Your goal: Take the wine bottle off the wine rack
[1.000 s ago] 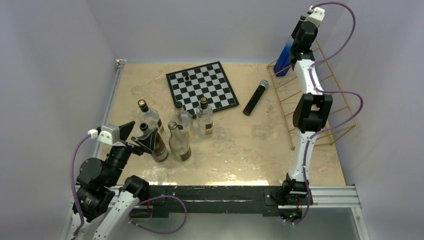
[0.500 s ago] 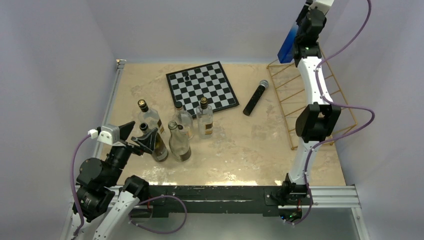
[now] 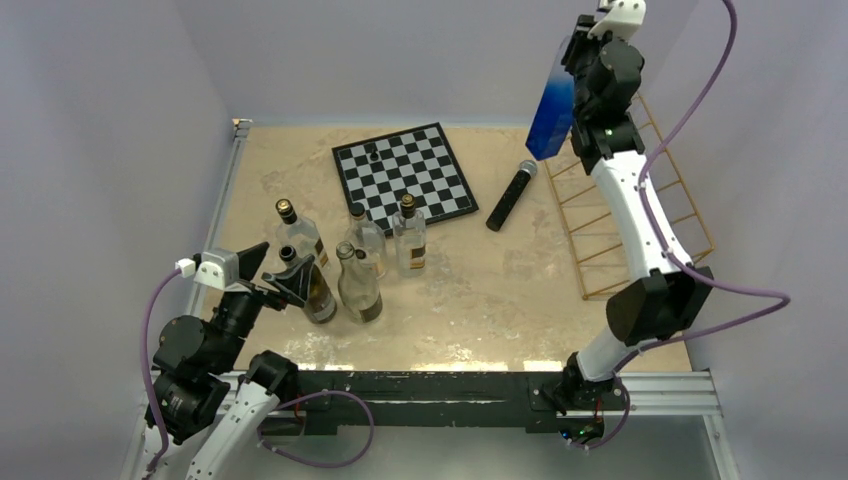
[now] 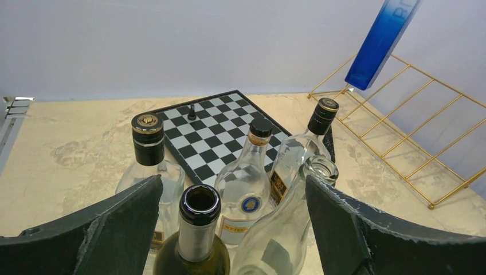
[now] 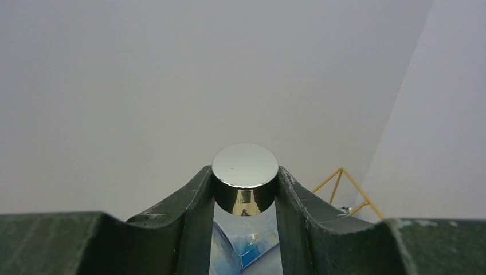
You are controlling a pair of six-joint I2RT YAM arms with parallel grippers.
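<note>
The right gripper [image 5: 245, 182] clamps the blue wine bottle [image 3: 551, 112] by its top so it hangs clear above the wine rack [image 3: 561, 213] wires (the left gripper [image 3: 272, 270] waits, spread open).

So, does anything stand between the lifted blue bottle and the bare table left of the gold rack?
Mostly no. The blue bottle hangs from the right gripper, shut on its silver cap, apparently clear of the wine rack wires. Only the black microphone lies on the table below, beside the rack.
</note>
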